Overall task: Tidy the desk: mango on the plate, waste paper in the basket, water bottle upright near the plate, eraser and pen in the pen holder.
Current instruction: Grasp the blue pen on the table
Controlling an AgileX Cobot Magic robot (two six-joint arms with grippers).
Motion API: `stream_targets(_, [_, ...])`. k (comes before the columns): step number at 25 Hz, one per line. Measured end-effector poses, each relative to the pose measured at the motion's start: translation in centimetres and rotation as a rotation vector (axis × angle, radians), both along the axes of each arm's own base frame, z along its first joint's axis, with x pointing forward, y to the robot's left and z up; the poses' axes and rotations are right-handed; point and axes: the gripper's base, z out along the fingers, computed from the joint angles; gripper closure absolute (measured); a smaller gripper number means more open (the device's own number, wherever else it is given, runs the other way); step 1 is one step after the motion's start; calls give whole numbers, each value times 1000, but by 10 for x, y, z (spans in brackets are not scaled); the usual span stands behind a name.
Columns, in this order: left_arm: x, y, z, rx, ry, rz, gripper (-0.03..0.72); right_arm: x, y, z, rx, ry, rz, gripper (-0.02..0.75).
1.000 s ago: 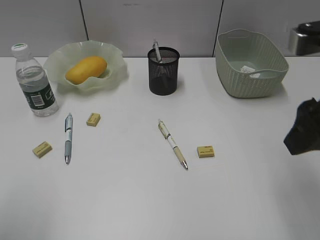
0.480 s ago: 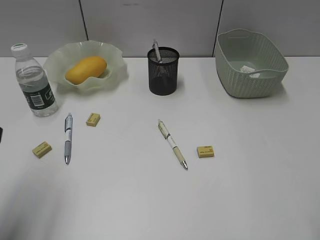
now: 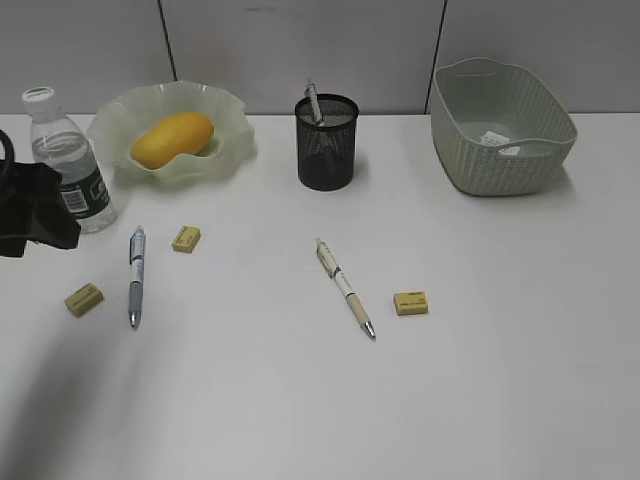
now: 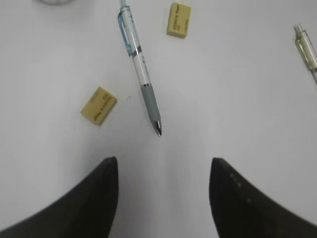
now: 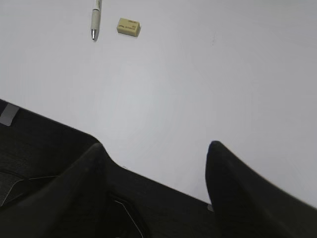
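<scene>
Pens and erasers, scattered on the white table, well apart from the pen holder at the back. Grey-grip pen lying flat just ahead of the left gripper, tip toward the camera; one eraser just to its left, a second eraser up beyond it. Probably light and stiff, the pen: round and smooth, likely to roll or slip, so best pinched across the barrel at the rubber grip near the middle. Erasers likely light, slightly soft and non-slip, small and low on the table; best taken across the short sides with a square, careful descent.

Left fingers spread wide, nothing between them. Right gripper likewise parted and empty, hanging over the near table edge, with a cream pen tip and a third eraser far ahead.

Only in the exterior view: mango already in the plate, water bottle upright beside it, waste paper in the basket, one pen already standing in the holder. Only in the left wrist view: the finger gap and its line-up with the pen. Right arm absent from the exterior view.
</scene>
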Motion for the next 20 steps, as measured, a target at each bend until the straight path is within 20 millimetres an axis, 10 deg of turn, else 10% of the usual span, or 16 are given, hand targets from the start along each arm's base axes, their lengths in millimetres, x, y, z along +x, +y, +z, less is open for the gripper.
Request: stream_targets(20, [85,-39,-64,96,211,75,280,-4,-3,-2,-23,29,-4,240])
